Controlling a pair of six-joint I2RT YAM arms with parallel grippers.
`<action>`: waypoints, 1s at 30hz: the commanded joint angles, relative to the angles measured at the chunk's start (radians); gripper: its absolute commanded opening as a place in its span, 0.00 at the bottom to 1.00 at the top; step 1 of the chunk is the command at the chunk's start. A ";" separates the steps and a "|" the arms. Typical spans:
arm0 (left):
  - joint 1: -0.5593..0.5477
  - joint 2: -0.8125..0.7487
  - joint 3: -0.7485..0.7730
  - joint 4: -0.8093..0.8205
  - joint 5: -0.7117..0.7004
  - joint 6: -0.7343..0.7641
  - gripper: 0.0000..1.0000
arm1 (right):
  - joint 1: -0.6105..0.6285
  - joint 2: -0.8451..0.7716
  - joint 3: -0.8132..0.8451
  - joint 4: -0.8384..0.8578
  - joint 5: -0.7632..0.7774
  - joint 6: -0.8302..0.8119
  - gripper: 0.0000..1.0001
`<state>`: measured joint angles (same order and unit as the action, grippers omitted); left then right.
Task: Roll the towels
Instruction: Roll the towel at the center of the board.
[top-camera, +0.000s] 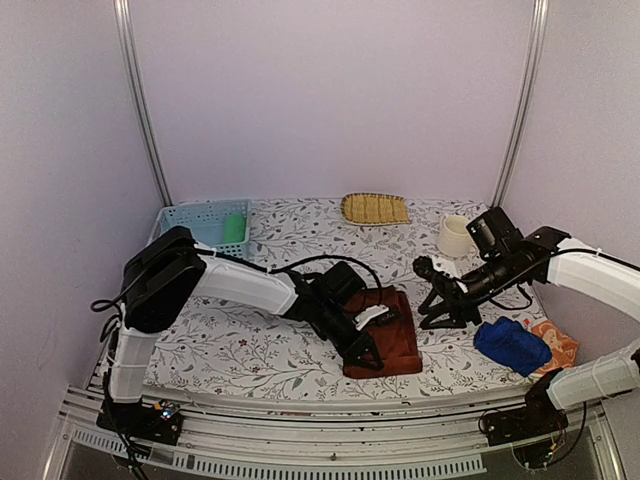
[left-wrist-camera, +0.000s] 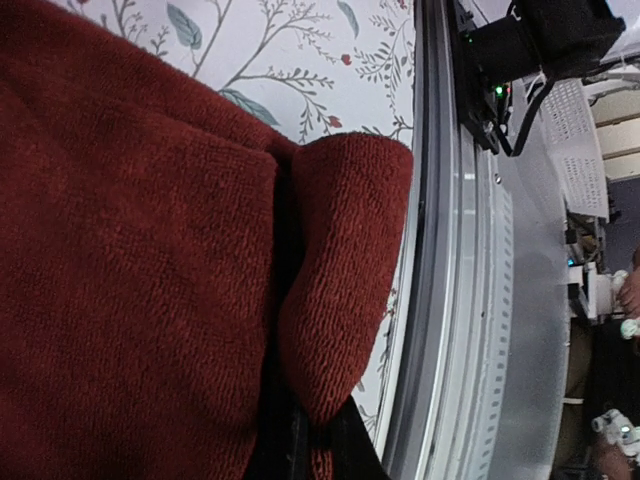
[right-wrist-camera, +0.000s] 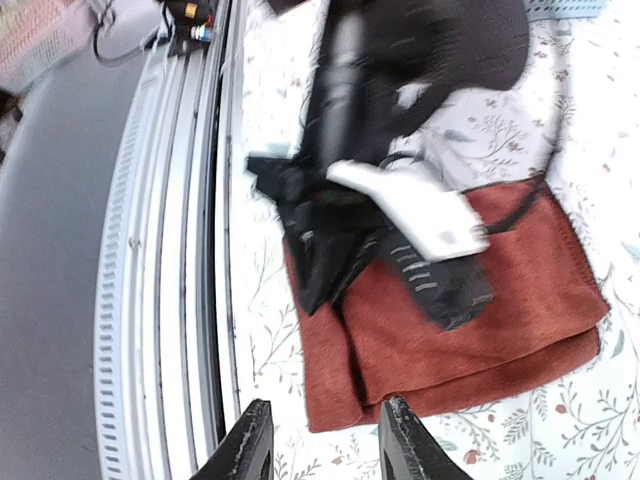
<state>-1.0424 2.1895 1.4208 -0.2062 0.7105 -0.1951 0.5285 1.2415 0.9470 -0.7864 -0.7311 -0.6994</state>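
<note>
The dark reddish-brown towel (top-camera: 393, 345) lies on the table's near middle, with its near edge folded up. My left gripper (top-camera: 366, 350) is shut on that folded edge (left-wrist-camera: 340, 290); the cloth is pinched between the dark fingers (left-wrist-camera: 318, 432). My right gripper (top-camera: 441, 312) hovers open and empty just right of the towel. Its view shows the towel (right-wrist-camera: 480, 330) and the left gripper (right-wrist-camera: 335, 245) beyond its spread fingertips (right-wrist-camera: 325, 452). A royal blue towel (top-camera: 511, 345) lies bunched at the right on an orange towel (top-camera: 560, 345). A green object (top-camera: 234, 228) stands in the basket.
A pale blue perforated basket (top-camera: 195, 220) stands at the back left and a yellow straw tray (top-camera: 375, 208) at the back middle. A cream cup-like object (top-camera: 455, 236) stands at the back right. The metal rail (top-camera: 300, 420) runs along the table's near edge, close to the towel.
</note>
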 joint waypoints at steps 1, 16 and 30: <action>0.036 0.083 0.062 -0.066 0.174 -0.188 0.00 | 0.146 -0.066 -0.120 0.117 0.158 -0.009 0.39; 0.075 0.201 0.184 -0.176 0.211 -0.243 0.00 | 0.399 0.203 -0.235 0.391 0.562 -0.032 0.39; 0.101 0.213 0.183 -0.170 0.222 -0.228 0.00 | 0.438 0.325 -0.268 0.469 0.695 -0.030 0.37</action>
<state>-0.9630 2.3589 1.6131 -0.3161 0.9535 -0.4171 0.9558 1.5063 0.7120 -0.3340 -0.1169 -0.7326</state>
